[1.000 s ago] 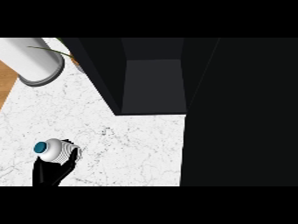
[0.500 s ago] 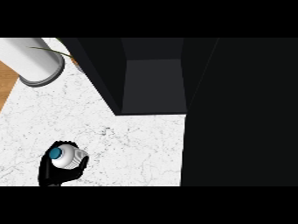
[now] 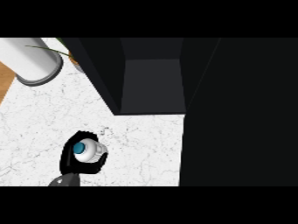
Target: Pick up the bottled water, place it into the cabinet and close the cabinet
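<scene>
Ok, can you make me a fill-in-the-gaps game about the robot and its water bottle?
1. The bottled water has a ___ cap.
2. The hand curled round it is the robot's ___ hand.
3. The bottle is not in the cabinet yet, and the cabinet is ___.

Missing words: blue; left; open.
</scene>
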Motion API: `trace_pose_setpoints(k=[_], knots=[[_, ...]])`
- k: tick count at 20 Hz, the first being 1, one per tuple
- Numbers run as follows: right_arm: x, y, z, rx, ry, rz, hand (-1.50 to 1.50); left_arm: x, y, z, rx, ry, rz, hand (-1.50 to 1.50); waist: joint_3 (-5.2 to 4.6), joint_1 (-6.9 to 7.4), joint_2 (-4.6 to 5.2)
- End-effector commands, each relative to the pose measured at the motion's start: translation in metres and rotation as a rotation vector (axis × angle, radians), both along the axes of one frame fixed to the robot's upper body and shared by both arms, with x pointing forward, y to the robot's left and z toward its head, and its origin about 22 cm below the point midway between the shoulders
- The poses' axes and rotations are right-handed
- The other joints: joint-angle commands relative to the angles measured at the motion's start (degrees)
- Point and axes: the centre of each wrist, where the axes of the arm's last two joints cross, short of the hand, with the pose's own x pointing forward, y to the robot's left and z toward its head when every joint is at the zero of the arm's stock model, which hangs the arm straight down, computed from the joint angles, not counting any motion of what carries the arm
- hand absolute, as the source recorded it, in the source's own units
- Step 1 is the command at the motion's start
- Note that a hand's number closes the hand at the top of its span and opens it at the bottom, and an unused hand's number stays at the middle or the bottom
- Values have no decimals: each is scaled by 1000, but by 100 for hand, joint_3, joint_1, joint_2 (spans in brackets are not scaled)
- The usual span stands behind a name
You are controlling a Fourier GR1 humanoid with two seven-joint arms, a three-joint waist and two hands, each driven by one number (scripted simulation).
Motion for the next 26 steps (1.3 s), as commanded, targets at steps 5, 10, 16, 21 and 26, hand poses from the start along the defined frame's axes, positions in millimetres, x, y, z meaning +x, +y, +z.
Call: trace_pose_setpoints(k=[5, 10, 16, 21, 26], knots=[[3, 7, 26, 50, -35, -7, -150, 49, -47, 40, -66, -29, -115, 150, -36, 73, 2], [2, 5, 17, 39, -38, 1, -150, 56, -82, 63, -69, -3, -134, 150, -38, 19, 2], [12, 7, 18, 45, -32, -6, -150, 79, -117, 110, 88, -101, -142, 150, -38, 50, 20], [10, 4, 16, 42, -36, -6, -150, 108, -146, 153, 117, -104, -132, 150, -39, -17, 27], [4, -4, 19, 42, -43, -21, -150, 125, -173, 181, 228, -79, -102, 150, -36, -86, 26]])
